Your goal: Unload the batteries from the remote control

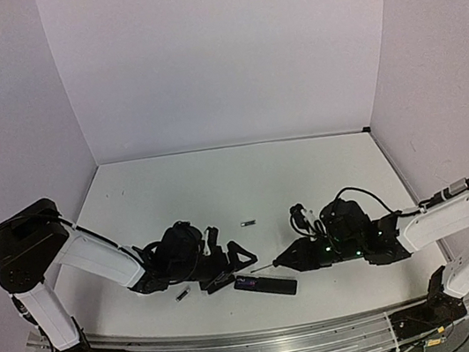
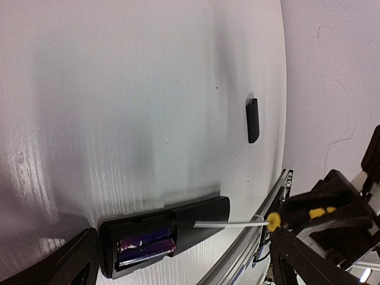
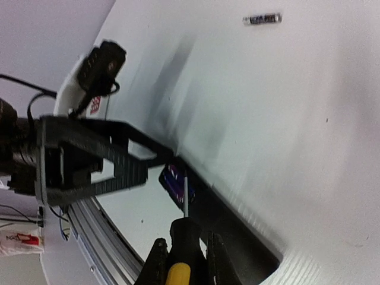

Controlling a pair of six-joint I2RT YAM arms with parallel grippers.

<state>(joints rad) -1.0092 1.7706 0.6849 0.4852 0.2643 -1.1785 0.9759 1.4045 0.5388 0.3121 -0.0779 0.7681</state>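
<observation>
The black remote control [image 1: 268,285] lies near the table's front edge with its battery bay uncovered. Two purple batteries [image 2: 145,244] sit side by side in the bay. My left gripper [image 2: 190,267] stands open, its fingers [image 2: 76,264] on either side of the remote's battery end. My right gripper [image 3: 187,261] is shut on the yellow-and-black screwdriver [image 3: 186,234]. The thin shaft [image 2: 228,224] of that screwdriver points at the bay, its tip just above the batteries [image 3: 173,181]. One loose battery [image 1: 247,223] lies mid-table and another [image 1: 181,295] lies near the left gripper.
A small flat black cover [image 2: 253,120] lies on the table beyond the remote. The aluminium rail [image 1: 244,349] runs along the near edge just in front of the remote. The left arm's fingers [image 3: 113,166] stand close to the screwdriver tip.
</observation>
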